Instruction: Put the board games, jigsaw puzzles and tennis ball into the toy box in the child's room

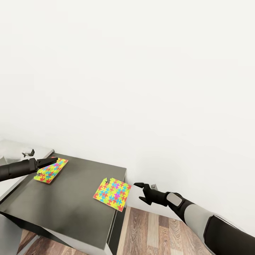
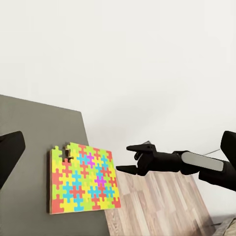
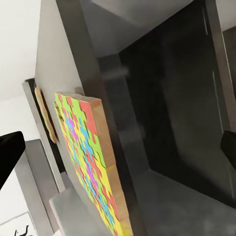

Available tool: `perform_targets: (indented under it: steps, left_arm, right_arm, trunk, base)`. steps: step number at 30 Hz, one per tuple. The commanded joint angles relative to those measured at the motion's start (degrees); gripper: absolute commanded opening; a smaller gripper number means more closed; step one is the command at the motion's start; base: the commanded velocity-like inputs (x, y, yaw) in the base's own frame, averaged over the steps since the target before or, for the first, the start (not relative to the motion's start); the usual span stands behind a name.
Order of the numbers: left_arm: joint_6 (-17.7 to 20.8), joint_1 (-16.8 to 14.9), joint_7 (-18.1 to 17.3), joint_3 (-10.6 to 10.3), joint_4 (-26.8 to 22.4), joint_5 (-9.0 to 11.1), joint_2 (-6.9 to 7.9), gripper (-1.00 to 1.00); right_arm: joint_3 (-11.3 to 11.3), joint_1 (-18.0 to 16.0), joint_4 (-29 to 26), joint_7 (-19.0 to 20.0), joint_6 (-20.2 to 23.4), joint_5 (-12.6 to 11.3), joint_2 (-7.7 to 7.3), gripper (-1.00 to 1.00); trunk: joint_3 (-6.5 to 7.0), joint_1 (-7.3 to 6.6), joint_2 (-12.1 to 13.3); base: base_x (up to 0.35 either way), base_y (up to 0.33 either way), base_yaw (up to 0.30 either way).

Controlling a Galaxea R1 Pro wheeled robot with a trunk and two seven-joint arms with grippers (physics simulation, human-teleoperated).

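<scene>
The right gripper (image 1: 140, 191) is seen off the corner of the dark counter (image 1: 78, 198), its fingers spread apart and nothing held between them; in the left wrist view the same gripper (image 2: 129, 158) is shown gaping just beside the nearer jigsaw puzzle (image 1: 112, 193). The left gripper (image 1: 53, 161) is reached over the far jigsaw puzzle (image 1: 51, 169), its tips at that mat's far edge; whether its fingers are closed on the mat or merely resting above it cannot be told. The nearer puzzle is laid at the counter's corner with its edge slightly overhanging, which is confirmed in the right wrist view, where the mat (image 3: 93, 162) is seen edge-on above the open side of the unit. The main risk is judged to lie there: if the mat is nudged sideways by an open finger instead of being pinched, it could be pushed off the corner onto the wooden floor (image 1: 156, 230). A thin flat mat is also judged hard to get under, so a slip or a tilted, one-sided grasp could be caused by a shallow approach. The lighter grey surface (image 1: 14, 148) is seen further off behind the left arm. No brand, label or legible writing is made out on anything in view.
</scene>
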Motion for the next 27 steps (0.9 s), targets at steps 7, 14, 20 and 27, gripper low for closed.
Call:
perform_targets:
  steps: [7, 14, 20, 27]
  left_arm:
    - [0.6, 0.0, -0.4, 0.1, 0.0, -0.4, -0.01, 1.0]
    - [0.6, -0.1, -0.4, 0.1, -0.5, -0.3, -0.01, 1.0]
    - [0.7, -0.1, -0.4, -0.3, -1.2, -0.4, -0.15, 1.0]
    - [0.7, -1.3, -0.4, -2.0, -3.3, -0.4, -0.5, 1.0]
  right_arm:
    - [0.5, -0.1, 0.1, 0.3, 0.2, -0.4, 0.15, 1.0]
    - [0.5, -0.1, 0.1, 0.3, 0.1, -0.4, 0.25, 1.0]
    - [0.5, -0.1, 0.0, 0.3, 0.1, -0.4, 0.31, 1.0]
    - [0.5, -0.1, 0.0, 0.3, 0.1, -0.4, 0.35, 1.0]
  trunk:
    - [-0.06, 0.0, 0.0]
    - [-0.06, 0.0, 0.0]
    - [-0.06, 0.0, 0.0]
    - [-0.06, 0.0, 0.0]
  base:
    - [0.0, 0.0, 0.0]
    - [0.0, 0.0, 0.0]
    - [0.0, 0.0, 0.0]
    - [0.0, 0.0, 0.0]
